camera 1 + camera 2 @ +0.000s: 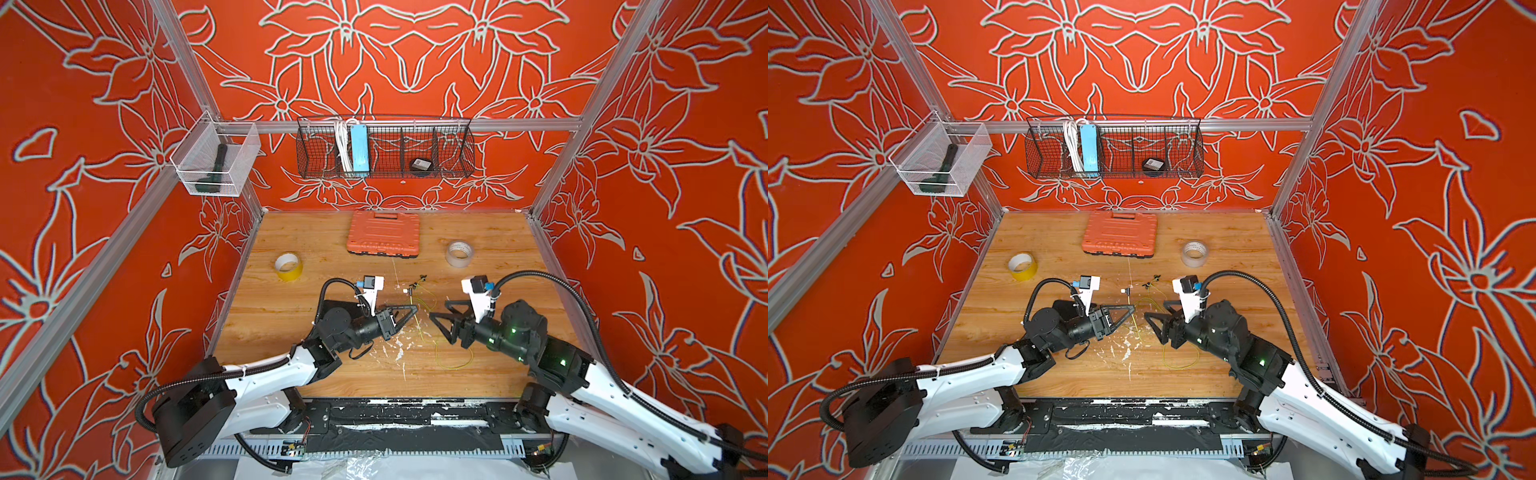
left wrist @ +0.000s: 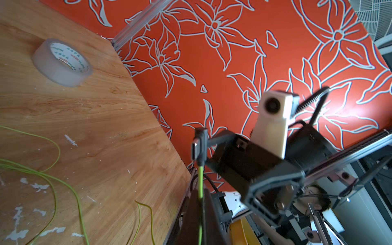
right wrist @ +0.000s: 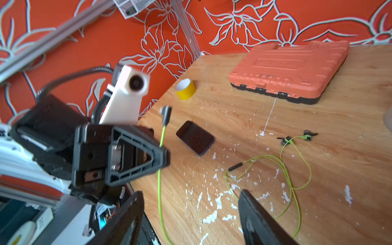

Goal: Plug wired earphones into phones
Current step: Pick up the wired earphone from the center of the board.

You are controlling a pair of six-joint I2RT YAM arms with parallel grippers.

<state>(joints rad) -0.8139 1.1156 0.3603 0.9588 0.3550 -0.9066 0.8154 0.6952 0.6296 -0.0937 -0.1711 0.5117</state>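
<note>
The wired earphones' thin yellow-green cable [image 3: 282, 167] loops over the wooden table, with the dark earbuds [image 3: 286, 140] lying farther back. My left gripper [image 2: 201, 193] is shut on the cable a short way below the dark plug [image 2: 199, 146]. The plug sticks up free above the fingers [image 3: 163, 157]. In both top views the left gripper [image 1: 413, 309] faces my right gripper [image 1: 438, 311] over the table's middle. The right gripper [image 3: 191, 197] stands open with nothing held, close beside the plug. The phone [image 3: 195, 137], flat and black, lies on the table beyond the left gripper.
An orange ribbed case [image 1: 384, 235] lies at the back centre. A yellow tape roll [image 1: 288, 266] sits at the left and a clear tape roll [image 1: 459, 253] at the right. A wire basket [image 1: 384, 149] and a white mesh bin [image 1: 214, 160] hang on the walls.
</note>
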